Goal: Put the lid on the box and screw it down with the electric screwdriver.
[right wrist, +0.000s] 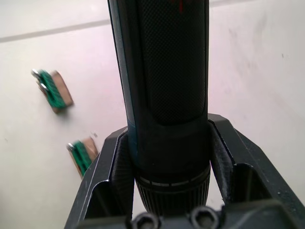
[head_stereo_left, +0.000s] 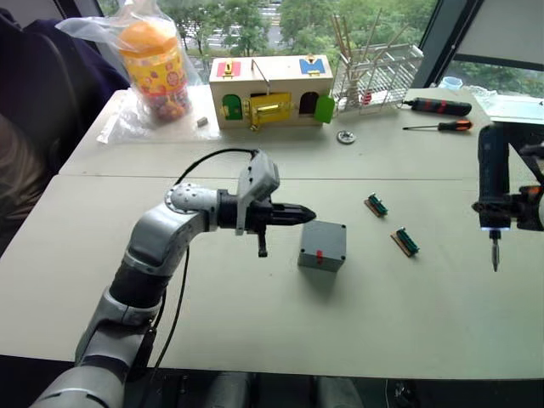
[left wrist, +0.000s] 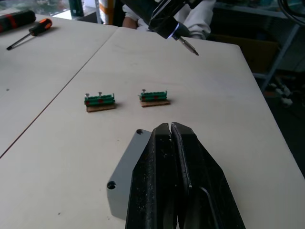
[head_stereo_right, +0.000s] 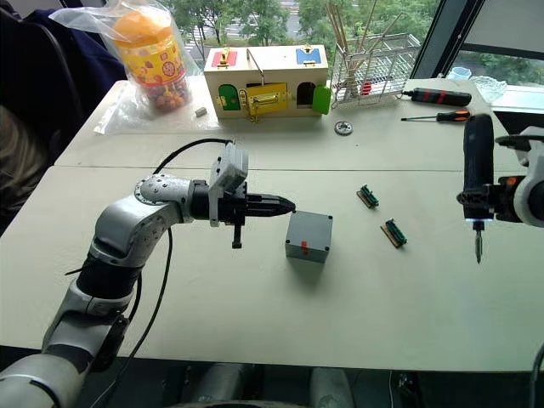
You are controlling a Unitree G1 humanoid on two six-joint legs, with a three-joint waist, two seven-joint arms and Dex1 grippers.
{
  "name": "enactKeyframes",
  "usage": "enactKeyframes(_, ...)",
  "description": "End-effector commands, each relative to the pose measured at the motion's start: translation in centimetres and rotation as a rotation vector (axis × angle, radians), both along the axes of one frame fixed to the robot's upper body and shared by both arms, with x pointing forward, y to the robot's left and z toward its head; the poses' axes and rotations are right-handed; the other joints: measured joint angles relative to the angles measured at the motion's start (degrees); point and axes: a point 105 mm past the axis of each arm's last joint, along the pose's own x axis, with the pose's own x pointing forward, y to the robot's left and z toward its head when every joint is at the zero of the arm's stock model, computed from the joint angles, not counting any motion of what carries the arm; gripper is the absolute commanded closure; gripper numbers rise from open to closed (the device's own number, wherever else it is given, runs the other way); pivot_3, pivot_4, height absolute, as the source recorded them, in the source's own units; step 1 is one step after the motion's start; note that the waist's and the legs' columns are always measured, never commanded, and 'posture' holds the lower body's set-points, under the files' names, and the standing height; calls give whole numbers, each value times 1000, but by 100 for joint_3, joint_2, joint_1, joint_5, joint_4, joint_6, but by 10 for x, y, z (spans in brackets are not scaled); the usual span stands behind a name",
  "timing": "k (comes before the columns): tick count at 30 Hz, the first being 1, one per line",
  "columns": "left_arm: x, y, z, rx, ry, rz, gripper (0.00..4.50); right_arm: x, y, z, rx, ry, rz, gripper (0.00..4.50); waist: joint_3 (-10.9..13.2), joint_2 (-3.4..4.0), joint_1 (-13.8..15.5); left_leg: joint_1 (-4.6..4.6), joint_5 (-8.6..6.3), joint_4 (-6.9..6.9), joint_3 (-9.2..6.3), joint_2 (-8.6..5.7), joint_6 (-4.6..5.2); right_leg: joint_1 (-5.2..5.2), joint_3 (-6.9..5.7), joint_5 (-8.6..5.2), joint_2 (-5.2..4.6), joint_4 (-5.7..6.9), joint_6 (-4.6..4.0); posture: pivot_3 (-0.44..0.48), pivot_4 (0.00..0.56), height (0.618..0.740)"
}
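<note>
The lid (left wrist: 125,168) already sits on the grey box (head_stereo_left: 322,246) at the table's middle. We judge it light, stiff and smooth. Our left gripper (head_stereo_left: 304,214), fingers together, hovers beside it; our right gripper (right wrist: 167,157) clamps the electric screwdriver (head_stereo_left: 492,187) upright, well apart.

Left gripper (left wrist: 170,128): two black fingers pressed together, tips just above the near part of the grey lid (left wrist: 125,168), which sits on the box; two corner screw holes visible on the lid.

Beyond the fingertips, on the pale table (left wrist: 228,100): two small green terminal blocks (left wrist: 99,100) (left wrist: 154,96) on brown bases, side by side, a little apart from each other.

Farther off, above the table: electric screwdriver (left wrist: 164,21), black body, tip lit, thin metal bit pointing down at a slant.

At the table's far edge: orange-handled screwdriver (left wrist: 29,33) lying flat; beside it a black-and-red handle (left wrist: 14,20).
</note>
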Motion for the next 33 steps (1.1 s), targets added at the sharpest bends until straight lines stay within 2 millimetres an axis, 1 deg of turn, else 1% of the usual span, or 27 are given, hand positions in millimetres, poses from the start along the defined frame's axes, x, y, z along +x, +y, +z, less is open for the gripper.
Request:
enactKeyframes(1,-15,-3,1,18,-42,-66,4500,-1,-8,-2,42,7,4,2738,2,3,-22,2,1,4,9,0,1,0,1,0,-3,0,0,0,150,740)
enactKeyframes(4,-19,-1,-12,64,-45,-59,4500,-4,-6,-23,137,75,0,2738,3,6,-36,8,1,3,29,9,1,-1,0,0,-4,-3,0,0,150,740)
enactKeyframes(5,-19,-1,-13,62,-47,-51,4500,-5,-7,-28,146,90,-3,2738,3,8,-30,9,1,0,31,13,1,-1,0,0,1,-3,0,0,150,740)
enactKeyframes(11,-17,2,-10,34,-34,-9,4500,-5,-10,-48,161,143,-20,2738,6,6,37,7,1,5,25,12,0,-4,0,0,4,1,0,0,150,740)
enactKeyframes(17,-12,5,-10,29,-40,26,4500,-7,-14,-66,142,190,-29,2738,7,5,17,7,1,5,25,12,0,-5,-1,0,4,2,1,0,150,740)
enactKeyframes(19,-12,5,-10,27,-37,27,4500,-8,-14,-68,136,195,-29,1708,6,5,21,7,1,6,25,12,0,-3,-1,0,4,2,1,0,150,740)
enactKeyframes(20,-12,5,-10,27,-35,27,4500,-8,-13,-70,132,197,-26,1383,7,5,26,7,1,8,24,11,0,-3,-1,0,4,3,1,0,150,740)
enactKeyframes(23,-10,5,-11,30,-29,27,4500,-7,-15,-71,104,192,-29,112,7,0,23,7,1,10,22,11,0,-1,-2,0,4,3,1,0,150,740)
enactKeyframes(24,-8,6,-12,32,-31,35,4500,-5,-15,-70,99,181,-29,25,6,-2,24,7,1,10,21,11,0,-1,-2,0,4,3,1,0,150,740)
enactKeyframes(27,0,7,-6,4,-45,63,4500,2,-13,-61,93,118,-10,25,6,-4,21,8,1,15,20,11,0,1,-2,1,4,3,1,0,150,740)
enactKeyframes(28,4,6,-2,-17,-47,76,4500,6,-11,-54,105,76,1,25,7,-5,18,8,1,15,20,10,0,1,-2,1,4,3,1,0,150,740)
enactKeyframes(31,15,6,7,-61,-55,117,4500,17,-9,-32,61,-31,31,25,7,-4,9,7,1,15,21,10,0,-1,-3,1,5,6,1,0,150,740)
enactKeyframes(33,27,8,10,-80,-64,170,4500,23,-9,-17,-21,-94,68,25,6,-4,2,7,1,13,24,10,0,-3,-3,1,6,6,1,0,150,740)
